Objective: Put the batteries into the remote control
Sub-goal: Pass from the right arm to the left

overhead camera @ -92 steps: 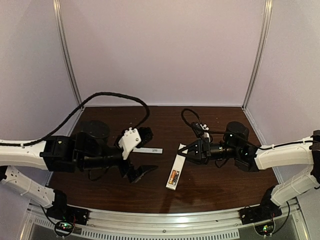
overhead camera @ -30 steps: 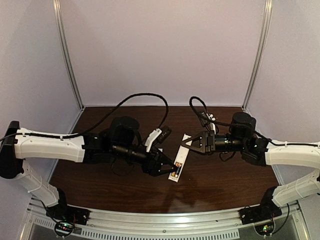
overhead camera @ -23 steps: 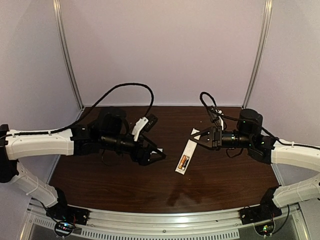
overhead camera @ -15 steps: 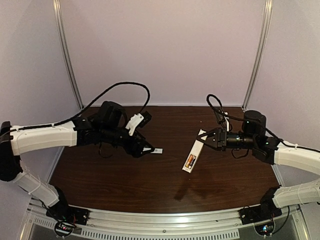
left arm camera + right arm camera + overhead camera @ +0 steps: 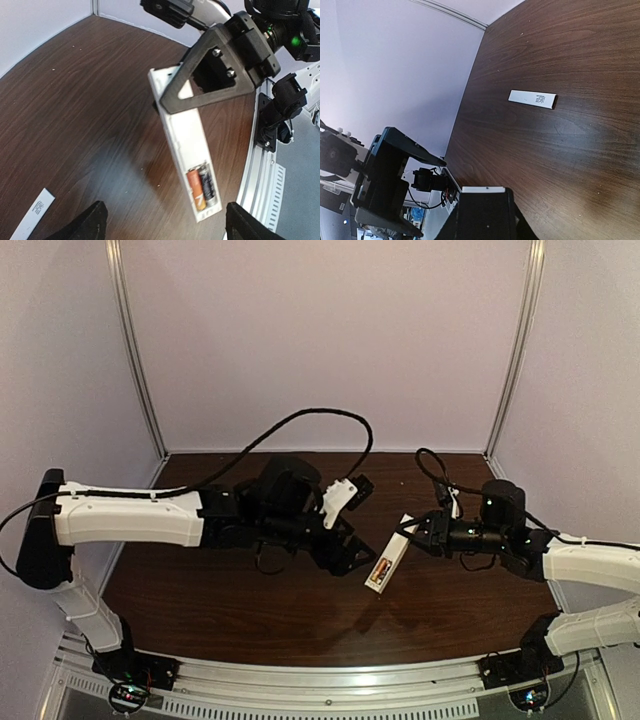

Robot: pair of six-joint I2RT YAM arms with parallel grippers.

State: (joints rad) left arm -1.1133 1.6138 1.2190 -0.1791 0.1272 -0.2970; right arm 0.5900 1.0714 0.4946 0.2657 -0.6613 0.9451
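while right gripper [image 5: 412, 535] jaws pinched the remote control [image 5: 187, 145], both batteries [image 5: 201, 187] sat in it. left gripper [image 5: 167, 220] jaws spread wide alongside.

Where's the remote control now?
Top view, right of centre: the remote control is gripped at its far end by the right claw, clear of the table, the open left claw just beside it.

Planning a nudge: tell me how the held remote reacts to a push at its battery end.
The remote control looks rigid, so probably won't flex. Pinched at one end by the right gripper, it may swivel. Its uncovered batteries might pop out.
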